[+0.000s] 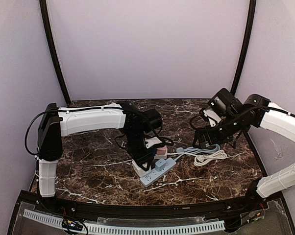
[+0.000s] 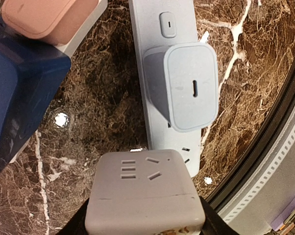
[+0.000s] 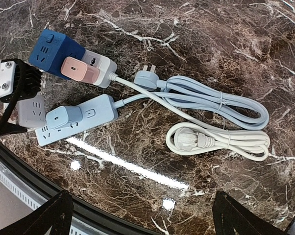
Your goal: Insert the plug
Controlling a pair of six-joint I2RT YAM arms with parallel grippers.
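Close to the near edge of the surface (image 1: 88,171), the left tool (image 2: 143,224) grips the grey cube plug (image 2: 142,196) from both sides. The cube hangs just left of the near end of the light blue strip (image 2: 143,34), beside the free holes there (only a bit of them peeks out from behind it). I cannot see the pins under the cube, so I cannot tell if they will line up with the holes. If they are off, the cube may press on the plastic and not go in.

Just past the cube sits the light blue charger (image 2: 191,90), plugged into the same strip. The gap between them looks small. If the cube comes down too far back, it may bump the charger and tip.

The strip lies loose on the surface and nothing holds it down. A hard push may make it slide or rock. The cube may also twist in the tool if the push is not straight.

Farther back lie the blue cube (image 3: 57,51) and the pink charger (image 3: 76,68). They look out of the way. Toward the right edge, the right tool (image 3: 143,218) hovers wide open over the cords (image 3: 221,103), holding nothing, so from there it cannot steady the strip.
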